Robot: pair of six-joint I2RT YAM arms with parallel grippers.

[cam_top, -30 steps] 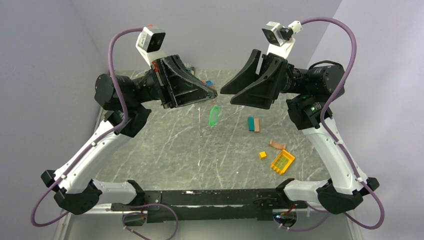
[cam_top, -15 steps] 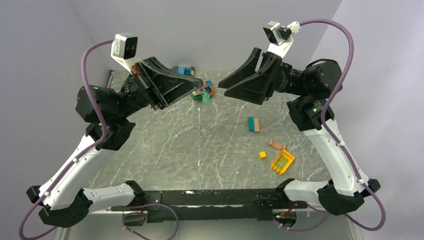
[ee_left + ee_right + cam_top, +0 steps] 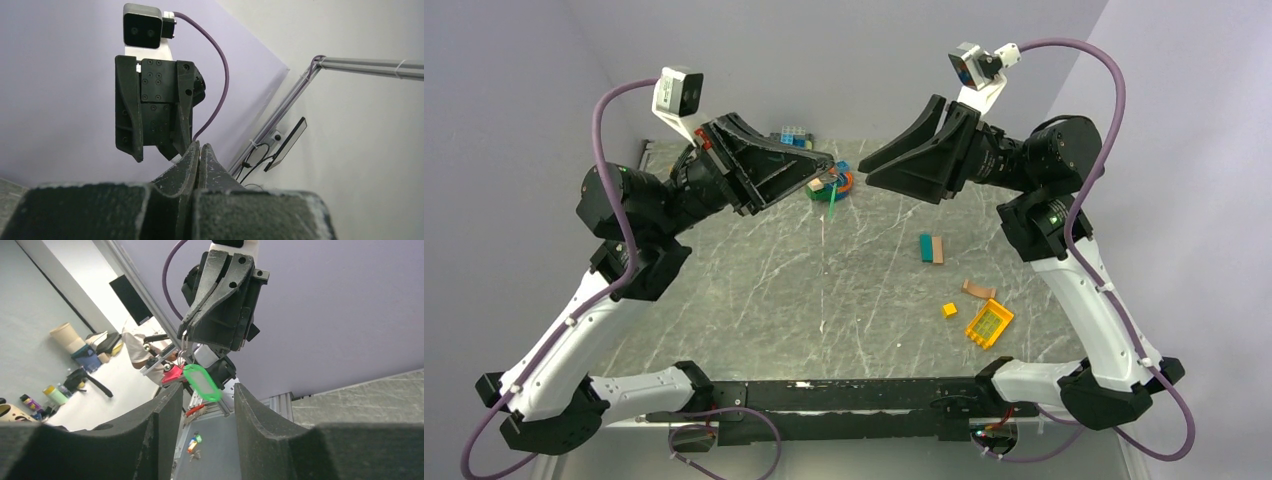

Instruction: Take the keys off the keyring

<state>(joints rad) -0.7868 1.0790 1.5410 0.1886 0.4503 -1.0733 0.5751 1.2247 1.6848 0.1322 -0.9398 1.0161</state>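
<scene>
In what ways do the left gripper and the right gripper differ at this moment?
The left gripper is shut, its fingers pressed together; the right gripper is open, with a gap between its fingers. The left gripper holds the keyring, a green tag hanging below; the right gripper holds nothing. Both are raised above the table and face each other.

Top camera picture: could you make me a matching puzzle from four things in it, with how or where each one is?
Things:
1 left gripper
2 right gripper
3 green tag
4 yellow grid piece

States:
A lies on the table
B open, holding nothing
C dangles from the keyring
D shut on the keyring

Pairs: 1-D, 2-B, 3-C, 4-A
</scene>
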